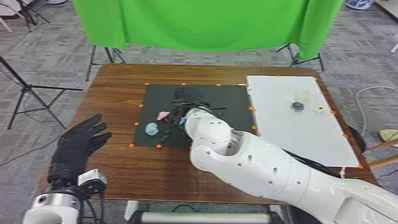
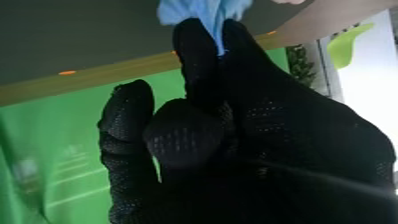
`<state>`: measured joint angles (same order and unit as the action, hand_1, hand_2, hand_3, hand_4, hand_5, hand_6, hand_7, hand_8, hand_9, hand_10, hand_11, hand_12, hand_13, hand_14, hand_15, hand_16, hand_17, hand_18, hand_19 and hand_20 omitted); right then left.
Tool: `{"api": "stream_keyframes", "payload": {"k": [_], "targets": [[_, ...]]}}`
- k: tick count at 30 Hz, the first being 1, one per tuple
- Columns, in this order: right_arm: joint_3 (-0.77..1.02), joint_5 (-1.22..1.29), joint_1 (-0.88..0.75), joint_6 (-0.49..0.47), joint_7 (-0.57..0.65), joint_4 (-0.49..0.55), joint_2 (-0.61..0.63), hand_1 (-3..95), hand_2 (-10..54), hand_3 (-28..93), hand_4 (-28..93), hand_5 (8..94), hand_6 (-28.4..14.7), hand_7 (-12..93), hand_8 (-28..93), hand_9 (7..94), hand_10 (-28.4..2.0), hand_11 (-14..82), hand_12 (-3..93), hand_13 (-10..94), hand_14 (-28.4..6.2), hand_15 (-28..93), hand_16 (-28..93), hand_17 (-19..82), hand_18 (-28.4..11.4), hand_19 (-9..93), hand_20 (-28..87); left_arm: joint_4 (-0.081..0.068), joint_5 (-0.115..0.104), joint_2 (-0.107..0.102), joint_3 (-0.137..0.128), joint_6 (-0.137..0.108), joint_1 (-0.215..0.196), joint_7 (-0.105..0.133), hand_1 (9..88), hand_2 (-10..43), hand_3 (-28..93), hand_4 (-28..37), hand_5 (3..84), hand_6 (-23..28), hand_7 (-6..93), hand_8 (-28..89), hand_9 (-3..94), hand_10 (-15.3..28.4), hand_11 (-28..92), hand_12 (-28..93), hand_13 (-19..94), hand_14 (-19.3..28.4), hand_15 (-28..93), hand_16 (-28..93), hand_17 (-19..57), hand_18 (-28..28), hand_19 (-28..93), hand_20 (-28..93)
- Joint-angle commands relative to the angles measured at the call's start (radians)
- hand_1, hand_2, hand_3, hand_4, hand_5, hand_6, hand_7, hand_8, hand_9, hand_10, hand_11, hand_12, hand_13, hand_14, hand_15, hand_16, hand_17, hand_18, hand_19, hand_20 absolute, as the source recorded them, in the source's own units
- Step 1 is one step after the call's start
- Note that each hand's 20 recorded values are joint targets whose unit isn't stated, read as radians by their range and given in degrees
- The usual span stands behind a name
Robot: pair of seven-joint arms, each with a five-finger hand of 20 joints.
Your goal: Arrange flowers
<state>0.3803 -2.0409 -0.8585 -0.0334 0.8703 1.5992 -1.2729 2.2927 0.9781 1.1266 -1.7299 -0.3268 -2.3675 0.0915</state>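
On the black mat point(image 1: 202, 90), my right hand point(image 1: 188, 106) is over the middle, partly hidden by its own arm. In the right wrist view, that hand point(image 2: 258, 100) pinches a light blue flower point(image 2: 206, 11) between thumb and finger; a bit of blue point(image 1: 182, 120) shows beside it in the head view. A pink flower point(image 1: 163, 115) and a pale blue flower point(image 1: 151, 129) lie on the mat's left part. The white board point(image 1: 293, 135) carries a grey-blue flower point(image 1: 298, 106) and a pale yellow flower point(image 1: 321, 108). My left hand point(image 1: 78, 142) is open near the table's left edge.
Orange marks dot the edges of mat and board on the wooden table point(image 1: 111, 175). A green cloth point(image 1: 209, 25) hangs behind the table. My right arm point(image 1: 266, 170) crosses the table's front right part, over the board's near left corner.
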Motion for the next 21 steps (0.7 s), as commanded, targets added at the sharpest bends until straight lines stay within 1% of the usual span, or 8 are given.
{"api": "stream_keyframes", "payload": {"k": [1,5,7,11,14,15,16,21], "targets": [[0.023,-0.004,0.0,0.006,-0.001,0.01,-0.003,49.1,-9.5,79,-28,64.8,-5.6,41,-4,70.9,-12.2,43.6,32.3,77,-4.6,85,13,38,-22.1,93,28,0.001,0.008,0.005,0.005,-0.003,-0.009,-0.009,24.2,5.4,85,-17.9,38.6,11.0,14.5,-10,30.8,17.9,33,5,24,23.4,57,-13,-6.9,22.4,64,0],[0.031,-0.002,-0.005,-0.011,-0.002,0.014,-0.006,43.5,-9.5,81,-28,64.4,-5.4,35,-7,67.9,-14.8,48.9,26.7,76,-5.4,86,13,37,-22.5,93,28,0.002,0.009,0.003,0.005,-0.003,-0.01,-0.008,24.2,5.4,85,-17.9,38.6,11.0,14.5,-10,30.6,17.7,33,5,24,23.4,57,-13,-6.9,22.4,64,0],[0.026,0.003,-0.002,-0.009,0.004,0.014,-0.005,40.7,-9.5,83,-28,64.3,-5.1,35,-16,66.7,-15.9,52.1,23.3,76,-5.7,86,12,36,-22.8,93,29,0.002,0.007,0.002,0.006,-0.005,-0.01,-0.008,24.4,5.3,85,-17.8,38.6,11.0,14.5,-10,30.6,17.8,33,5,24,23.4,57,-13,-6.9,22.4,64,0],[0.024,0.005,0.002,0.004,0.002,0.012,0.002,39.8,-9.5,84,-28,64.0,-5.3,35,-18,66.2,-16.4,53.1,22.1,76,-5.9,86,12,36,-22.9,93,28,0.004,0.008,0.006,0.004,-0.003,-0.012,-0.011,24.4,5.3,84,-17.7,38.6,11.0,14.6,-10,30.5,17.8,33,5,24,23.3,57,-13,-6.9,22.4,64,0],[0.025,0.004,0.008,0.007,-0.007,0.019,0.014,38.7,-9.5,85,-28,63.2,-5.4,35,-18,65.9,-16.9,53.7,21.1,75,-6.1,86,12,36,-23.0,93,28,0.01,0.0,0.005,0.005,-0.021,-0.033,0.005,24.4,5.4,84,-17.5,38.6,11.0,14.6,-10,30.6,17.8,33,5,24,23.4,57,-13,-6.9,22.4,64,0],[0.043,0.0,-0.003,-0.002,-0.018,0.027,0.022,38.2,-9.5,85,-28,63.2,-5.5,35,-19,65.8,-17.2,53.8,20.6,75,-6.2,86,12,36,-23.1,93,28,0.011,0.0,0.007,0.003,-0.018,-0.035,0.005,24.4,5.3,84,-17.5,38.6,11.0,14.6,-10,30.5,17.8,33,5,24,23.3,57,-13,-6.9,22.4,64,0],[0.042,0.006,0.007,0.001,-0.021,0.035,0.04,37.6,-9.5,86,-28,63.1,-5.6,34,-18,65.7,-17.4,53.8,19.8,75,-6.2,86,12,36,-23.1,93,28,0.012,-0.003,0.004,0.002,-0.021,-0.039,0.013,24.5,5.4,84,-17.6,38.6,11.1,14.7,-10,30.9,18.0,33,5,24,23.5,57,-13,-6.9,22.4,64,0],[0.137,0.034,-0.022,-0.047,-0.068,0.1,0.16,35.1,-9.5,87,-28,61.4,-5.7,31,-18,65.6,-18.2,41.4,14.6,74,-6.8,84,11,35,-23.1,93,26,0.022,-0.013,-0.006,-0.002,-0.047,-0.058,0.042,25.0,5.9,83,-17.9,39.2,11.7,14.3,-10,32.1,18.8,33,5,26,24.6,57,-13,-7.0,23.1,64,0]]}}
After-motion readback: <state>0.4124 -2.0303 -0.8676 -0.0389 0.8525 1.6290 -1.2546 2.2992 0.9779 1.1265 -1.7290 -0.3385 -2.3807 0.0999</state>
